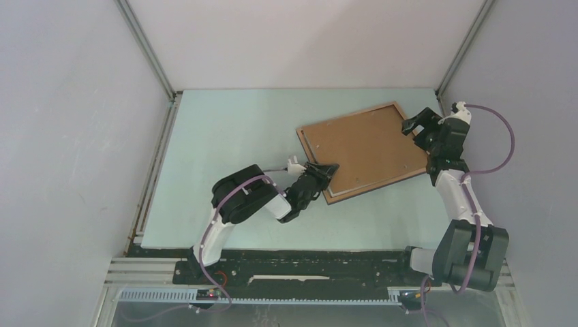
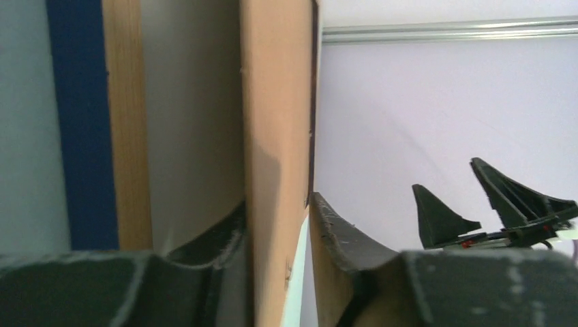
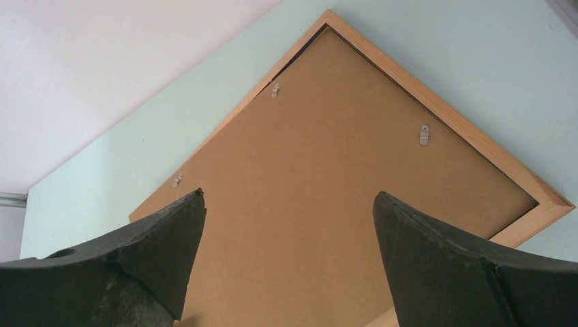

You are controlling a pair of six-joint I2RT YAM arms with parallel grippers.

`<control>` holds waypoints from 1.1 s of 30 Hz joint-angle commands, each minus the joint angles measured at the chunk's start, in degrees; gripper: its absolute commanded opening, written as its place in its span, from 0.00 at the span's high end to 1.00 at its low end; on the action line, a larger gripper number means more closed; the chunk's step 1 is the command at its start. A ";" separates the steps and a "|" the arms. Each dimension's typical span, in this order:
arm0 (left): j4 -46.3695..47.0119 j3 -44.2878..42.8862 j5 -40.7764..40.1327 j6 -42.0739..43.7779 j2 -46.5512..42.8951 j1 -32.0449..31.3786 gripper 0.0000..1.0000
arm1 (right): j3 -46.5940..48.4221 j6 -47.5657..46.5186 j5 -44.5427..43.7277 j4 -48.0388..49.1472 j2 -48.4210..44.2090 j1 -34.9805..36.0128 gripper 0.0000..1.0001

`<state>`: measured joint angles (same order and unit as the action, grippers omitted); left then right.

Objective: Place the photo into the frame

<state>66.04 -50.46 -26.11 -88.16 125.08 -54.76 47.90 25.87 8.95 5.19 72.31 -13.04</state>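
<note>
The frame (image 1: 361, 146) lies back side up on the pale green table (image 1: 225, 136), its brown board facing up inside a light wooden rim. My left gripper (image 1: 326, 170) is opening around the board's left edge. In the left wrist view the brown edge (image 2: 272, 102) stands between my two fingers (image 2: 341, 231), and a blue strip (image 2: 78, 122) shows beside the wood. I cannot tell whether that strip is the photo, which is otherwise hidden. My right gripper (image 1: 419, 126) is open and empty, hovering over the frame's right end. The board (image 3: 341, 136) fills the right wrist view between the spread jaws (image 3: 290, 197).
Small white clips (image 3: 424, 134) sit along the board's edges. The right wall (image 1: 531, 102) stands close behind my right arm, with a metal corner post (image 1: 463, 48) beside it. The back wall (image 1: 307, 41) rises behind the table.
</note>
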 commanded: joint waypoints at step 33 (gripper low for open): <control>-83.89 -36.92 27.49 31.39 -11.04 6.58 0.10 | -0.79 -0.48 2.20 -2.40 -4.07 -0.85 0.00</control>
<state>-13.45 -80.51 -2.68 -65.23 113.60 -48.49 47.07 25.50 10.92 1.13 68.66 -13.50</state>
